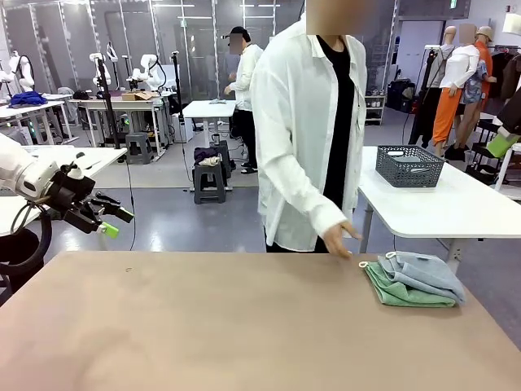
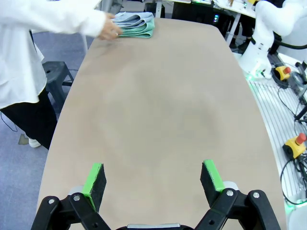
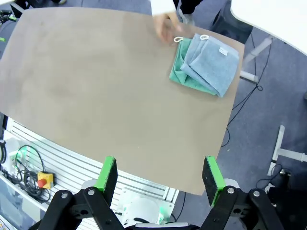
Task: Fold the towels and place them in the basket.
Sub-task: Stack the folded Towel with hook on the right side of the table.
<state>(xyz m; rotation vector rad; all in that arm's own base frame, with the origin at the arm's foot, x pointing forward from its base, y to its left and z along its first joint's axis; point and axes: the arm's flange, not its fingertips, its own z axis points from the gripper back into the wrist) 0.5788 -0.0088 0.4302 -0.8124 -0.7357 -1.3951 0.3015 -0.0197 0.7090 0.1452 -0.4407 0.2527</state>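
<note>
Here we see soft terry towels, grey over mint, stacked at the matte worktop's right; both claws gape, released.

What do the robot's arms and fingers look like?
The left arm is smooth and white, with a black cable looping under it. Each gripper, the left gripper and the right gripper, is black, with two fingers tipped with bright green pads.

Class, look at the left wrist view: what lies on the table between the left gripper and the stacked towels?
Nothing: between the open left gripper and the towels, the brown table is bare. A person's hand is near the towels.
</note>
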